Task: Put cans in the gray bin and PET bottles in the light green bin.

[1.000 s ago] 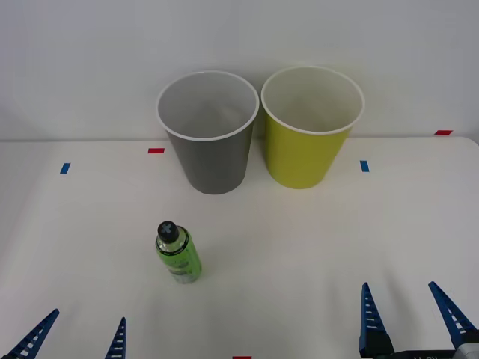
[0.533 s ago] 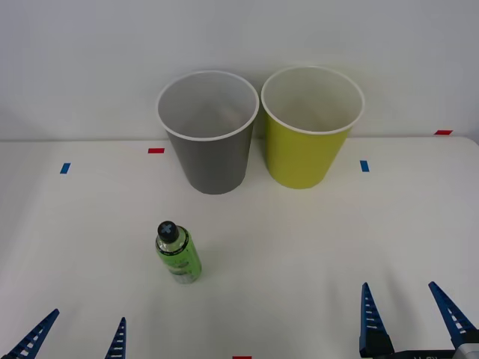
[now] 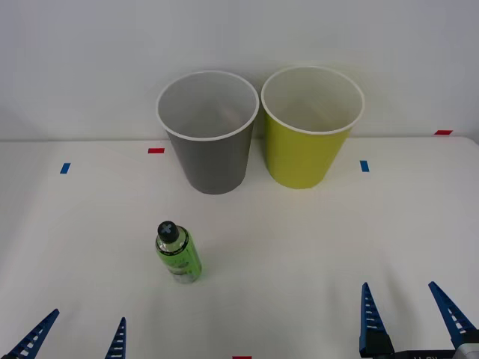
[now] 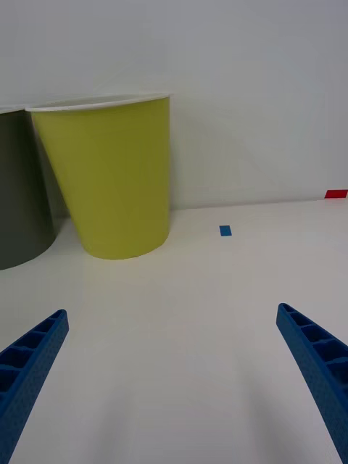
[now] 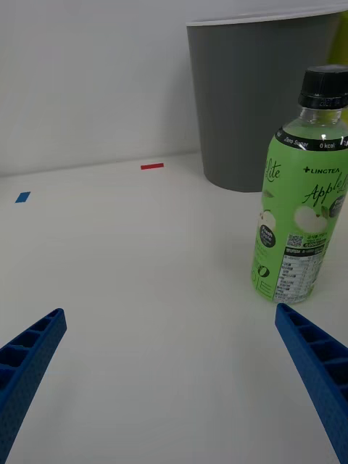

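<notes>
- One PET bottle [image 3: 177, 253] stands upright on the white bench [image 3: 299, 239], cap up, its long axis vertical; it sits on the left half, in front of the gray bin [image 3: 209, 138] and well apart from it; no can shows on the bench.
- Two bins stand side by side at the back, nearly touching: the gray one to the left, the light green bin [image 3: 310, 134] to the right; both are upright with mouths open upward.
- The left pincer [image 3: 75, 338] is at the near edge on the left, fingers spread wide and holding nothing; the bottle lies ahead of it and toward the right; in the left wrist view the bottle [image 5: 303, 196] stands beyond one spread finger rather than centred between the two.
- The right pincer [image 3: 410, 318] is at the near edge on the right, also spread and empty; it looks straight at the light green bin [image 4: 109, 177], with the bottle well apart on the other side.
- Judged from this, the left arm is the nearer one for the pick; it would need to shift toward the right to centre the bottle between its fingers, then close on the body from the sides, across the vertical axis.
- The carry then runs to the far right, past the gray bin; a tall, narrow bottle could tip if nudged off-centre.
</notes>
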`<state>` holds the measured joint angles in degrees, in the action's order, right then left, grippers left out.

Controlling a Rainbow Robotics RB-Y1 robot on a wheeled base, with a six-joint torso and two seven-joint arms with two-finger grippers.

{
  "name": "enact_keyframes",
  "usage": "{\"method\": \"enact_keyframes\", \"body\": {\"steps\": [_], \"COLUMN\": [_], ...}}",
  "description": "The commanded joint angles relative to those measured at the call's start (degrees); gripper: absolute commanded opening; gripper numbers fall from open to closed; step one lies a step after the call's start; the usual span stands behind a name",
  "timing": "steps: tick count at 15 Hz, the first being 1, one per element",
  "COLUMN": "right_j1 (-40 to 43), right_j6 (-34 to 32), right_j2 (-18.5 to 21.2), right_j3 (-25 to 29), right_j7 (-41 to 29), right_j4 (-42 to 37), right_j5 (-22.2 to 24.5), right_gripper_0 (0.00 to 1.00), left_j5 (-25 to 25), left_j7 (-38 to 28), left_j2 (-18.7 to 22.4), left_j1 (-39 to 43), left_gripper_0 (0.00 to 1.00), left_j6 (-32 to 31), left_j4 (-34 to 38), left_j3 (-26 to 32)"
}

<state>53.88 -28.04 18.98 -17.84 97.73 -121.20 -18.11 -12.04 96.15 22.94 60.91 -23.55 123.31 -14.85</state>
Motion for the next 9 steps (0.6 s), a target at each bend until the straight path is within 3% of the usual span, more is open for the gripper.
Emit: {"method": "enact_keyframes", "body": {"steps": [1, 9], "right_j1": [0.00, 0.00], "right_j6": [0.00, 0.00], "right_j2": [0.00, 0.00], "right_j3": [0.00, 0.00], "right_j7": [0.00, 0.00], "right_j4": [0.00, 0.00], "right_j5": [0.00, 0.00], "right_gripper_0": [1.00, 1.00], "left_j5": [0.00, 0.00], "left_j7": [0.00, 0.00], "left_j2": [0.00, 0.00], "left_j1": [0.00, 0.00], "left_gripper_0": [1.00, 1.00], "left_j6": [0.00, 0.00], "left_j4": [0.00, 0.00], "left_j3": [0.00, 0.00]}}
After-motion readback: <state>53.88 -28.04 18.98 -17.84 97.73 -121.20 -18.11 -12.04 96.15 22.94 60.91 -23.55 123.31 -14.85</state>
